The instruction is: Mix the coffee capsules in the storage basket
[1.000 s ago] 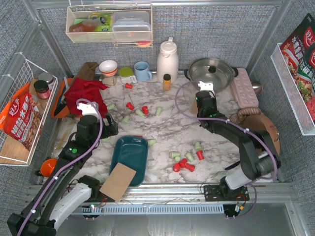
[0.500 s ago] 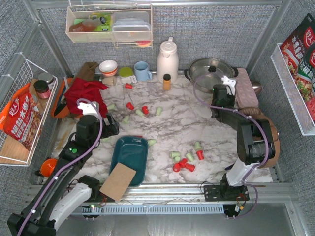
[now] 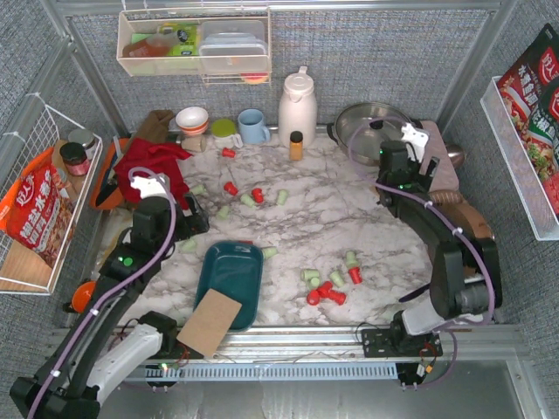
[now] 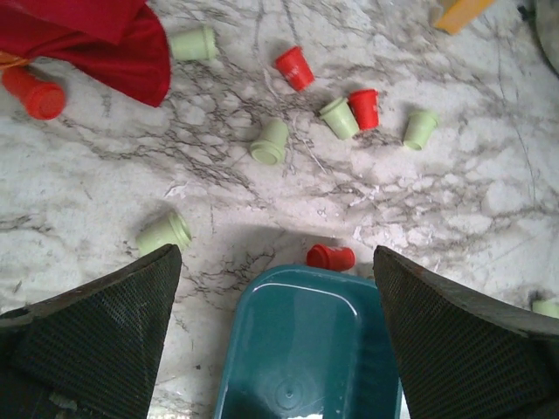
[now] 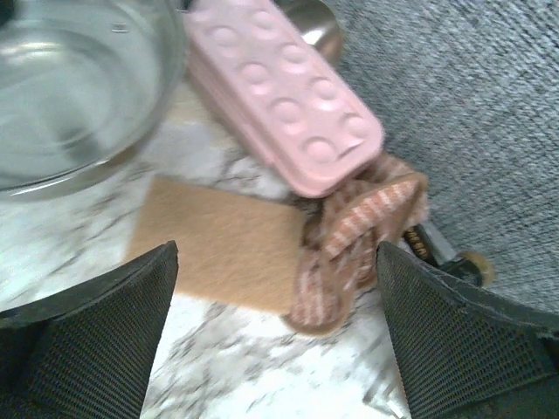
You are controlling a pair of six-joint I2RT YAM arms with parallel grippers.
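Lying flat, the storage basket (image 3: 231, 272) runs lengthwise near-to-far, while left pincer (image 4: 275, 253) and right pincer (image 5: 277, 249) both gape, holding nothing.

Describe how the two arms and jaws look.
Left arm and right arm are black with a pale grey lower link. A purple cable runs along each; a white part tops each wrist. The left arm shows a green light. The jaws are dark, mesh-textured.
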